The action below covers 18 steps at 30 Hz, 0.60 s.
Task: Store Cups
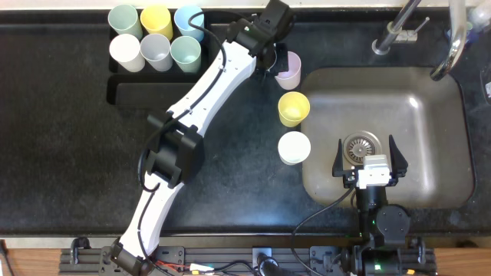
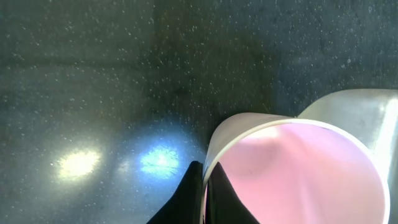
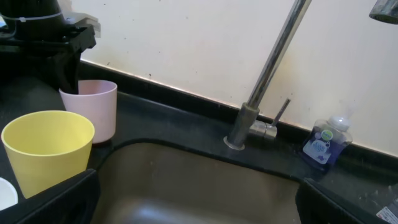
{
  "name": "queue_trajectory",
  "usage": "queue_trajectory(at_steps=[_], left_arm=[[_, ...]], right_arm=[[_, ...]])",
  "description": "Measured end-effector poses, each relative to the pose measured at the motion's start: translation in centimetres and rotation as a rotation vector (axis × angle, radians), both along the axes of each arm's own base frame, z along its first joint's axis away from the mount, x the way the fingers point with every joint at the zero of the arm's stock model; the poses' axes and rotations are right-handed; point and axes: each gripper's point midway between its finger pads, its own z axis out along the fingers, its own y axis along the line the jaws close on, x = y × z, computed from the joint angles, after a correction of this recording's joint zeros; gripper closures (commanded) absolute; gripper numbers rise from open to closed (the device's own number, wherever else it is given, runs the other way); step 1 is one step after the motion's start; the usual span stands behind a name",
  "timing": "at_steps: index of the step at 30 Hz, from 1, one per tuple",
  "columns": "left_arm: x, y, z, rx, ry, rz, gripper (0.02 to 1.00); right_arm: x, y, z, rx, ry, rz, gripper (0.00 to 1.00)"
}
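Observation:
A pink cup [image 1: 289,71] [image 2: 298,174] [image 3: 94,107] stands upright on the black counter at the sink's far left corner. My left gripper [image 1: 268,57] [image 2: 204,198] is shut on its rim, one finger inside and one outside. Beside it along the sink's left edge stand a yellow cup [image 1: 293,108] [image 3: 46,149] and a white cup [image 1: 294,147]. Several more cups [image 1: 156,37] stand grouped on a black tray [image 1: 146,88] at the far left of the counter. My right gripper [image 1: 366,159] [image 3: 199,214] hangs open over the sink basin with nothing between its fingers.
The steel sink [image 1: 422,130] takes up the right side, its drain [image 1: 361,145] just ahead of the right gripper. A faucet [image 1: 399,29] [image 3: 267,68] rises behind it, and a soap bottle [image 3: 324,143] stands by the wall. Dark counter [image 1: 61,153] lies open at the left.

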Motion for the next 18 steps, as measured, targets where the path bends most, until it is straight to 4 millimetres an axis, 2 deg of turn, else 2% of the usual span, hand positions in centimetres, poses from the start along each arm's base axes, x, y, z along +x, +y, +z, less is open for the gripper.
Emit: queue_trajectory(at_steps=[3, 5, 7, 9, 11, 13, 15, 16, 18], left_arm=[[-0.4, 0.5, 0.5, 0.008, 0.012, 0.003, 0.982], [-1.0, 1.6, 1.9, 0.018, 0.02, 0.015, 0.982], [-1.9, 3.3, 4.8, 0.032, 0.015, 0.033, 0.98], [-2.8, 5.6, 9.0, 0.039, -0.02, 0.064, 0.982], [-4.3, 9.3, 14.7, 0.048, -0.093, 0.121, 0.982], [-6.3, 13.8, 20.1, 0.053, -0.177, 0.216, 0.982], [-9.2, 19.4, 24.4, 0.057, -0.25, 0.354, 0.982], [-10.7, 22.4, 25.7, 0.056, -0.281, 0.434, 0.982], [-13.2, 27.5, 26.2, 0.062, -0.307, 0.589, 0.982]], right_arm=[[0.0, 0.0, 0.0, 0.0, 0.0, 0.0, 0.005], [0.0, 0.0, 0.0, 0.0, 0.0, 0.001, 0.003], [0.0, 0.0, 0.0, 0.0, 0.0, 0.0, 0.003], [0.0, 0.0, 0.0, 0.0, 0.0, 0.0, 0.007], [0.0, 0.0, 0.0, 0.0, 0.0, 0.0, 0.003], [0.0, 0.0, 0.0, 0.0, 0.001, 0.0, 0.005], [0.0, 0.0, 0.0, 0.0, 0.0, 0.001, 0.005], [0.0, 0.0, 0.0, 0.001, 0.0, 0.0, 0.005], [0.0, 0.0, 0.0, 0.0, 0.001, 0.001, 0.007]])
